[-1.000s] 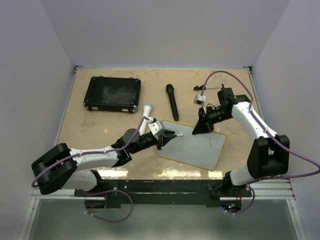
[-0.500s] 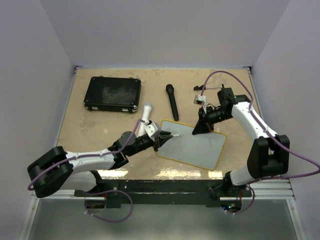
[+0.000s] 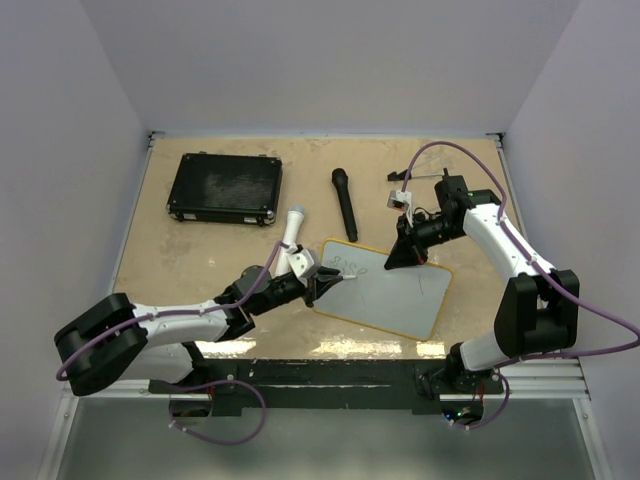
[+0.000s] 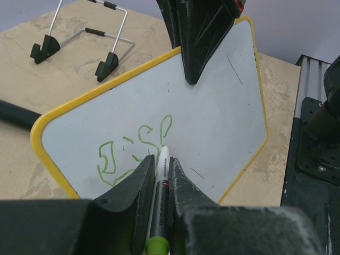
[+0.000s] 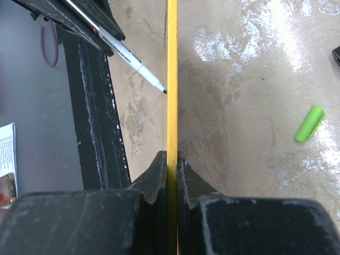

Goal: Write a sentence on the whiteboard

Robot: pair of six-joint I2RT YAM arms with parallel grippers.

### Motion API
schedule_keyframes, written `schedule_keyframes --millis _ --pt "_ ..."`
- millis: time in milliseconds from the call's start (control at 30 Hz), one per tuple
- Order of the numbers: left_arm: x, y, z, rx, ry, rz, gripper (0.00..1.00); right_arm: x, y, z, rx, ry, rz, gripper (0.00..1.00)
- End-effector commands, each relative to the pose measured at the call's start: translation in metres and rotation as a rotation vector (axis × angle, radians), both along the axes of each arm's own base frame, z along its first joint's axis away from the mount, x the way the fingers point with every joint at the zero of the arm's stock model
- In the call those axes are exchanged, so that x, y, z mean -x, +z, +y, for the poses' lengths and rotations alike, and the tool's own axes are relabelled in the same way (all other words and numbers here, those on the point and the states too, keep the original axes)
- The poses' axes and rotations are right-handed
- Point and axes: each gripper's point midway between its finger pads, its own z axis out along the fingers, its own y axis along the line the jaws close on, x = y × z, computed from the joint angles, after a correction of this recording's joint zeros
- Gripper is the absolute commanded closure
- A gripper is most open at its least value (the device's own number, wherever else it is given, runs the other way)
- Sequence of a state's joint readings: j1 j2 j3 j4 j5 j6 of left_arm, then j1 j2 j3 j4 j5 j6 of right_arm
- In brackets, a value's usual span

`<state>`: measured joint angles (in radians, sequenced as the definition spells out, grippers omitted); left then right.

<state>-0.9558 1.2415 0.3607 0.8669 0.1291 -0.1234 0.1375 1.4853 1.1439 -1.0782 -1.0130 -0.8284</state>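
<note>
Whiteboard (image 3: 400, 295) is held up off the tabletop (image 3: 200, 250) between the two tools. Its long axis slants away from the left tool (image 3: 322, 285), with one short end nearest that tool. The right tool (image 3: 405, 255) is clamped on the far long edge. In its wrist view the yellow rim (image 5: 172, 79) runs straight ahead from between the closed jaws as a thin line. The left tool is clamped on a marker (image 4: 159, 186) that lies along its fingers. The marker points forward, and its tip touches the white surface just ahead of the fingertips. The sentence (image 4: 138, 146) is a short row of green strokes just ahead and to the left of that tip. A green cap (image 5: 309, 123) lies on the tabletop off to the right in the right tool's wrist view.
</note>
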Motion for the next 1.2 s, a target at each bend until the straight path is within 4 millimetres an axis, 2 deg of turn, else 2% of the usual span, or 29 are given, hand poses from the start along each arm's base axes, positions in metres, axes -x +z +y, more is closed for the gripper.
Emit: schedule_keyframes --millis 0,300,500,633,833,1033,1167 --pt "-0.003 0.002 -0.006 0.027 -0.010 0.005 1.00 -0.007 0.014 0.004 -0.039 0.045 -0.143 1.00" --pt "-0.007 0.016 -0.021 0.053 -0.040 -0.013 1.00 -0.008 0.014 0.004 -0.041 0.044 -0.144 1.00" --pt "-0.002 0.045 -0.025 0.139 -0.076 -0.043 1.00 -0.007 0.015 0.004 -0.039 0.045 -0.147 1.00" --pt "0.011 0.076 -0.012 0.215 -0.086 -0.076 1.00 -0.007 0.014 0.004 -0.041 0.044 -0.146 1.00" --pt "0.023 0.096 0.016 0.265 -0.049 -0.068 1.00 -0.009 0.016 0.004 -0.045 0.047 -0.150 1.00" --pt "0.020 0.091 0.035 0.273 0.029 -0.014 1.00 -0.013 0.022 0.004 -0.041 0.037 -0.167 1.00" --pt "0.021 0.086 0.038 0.295 0.047 0.039 1.00 -0.018 0.024 0.002 -0.017 0.002 -0.178 1.00"
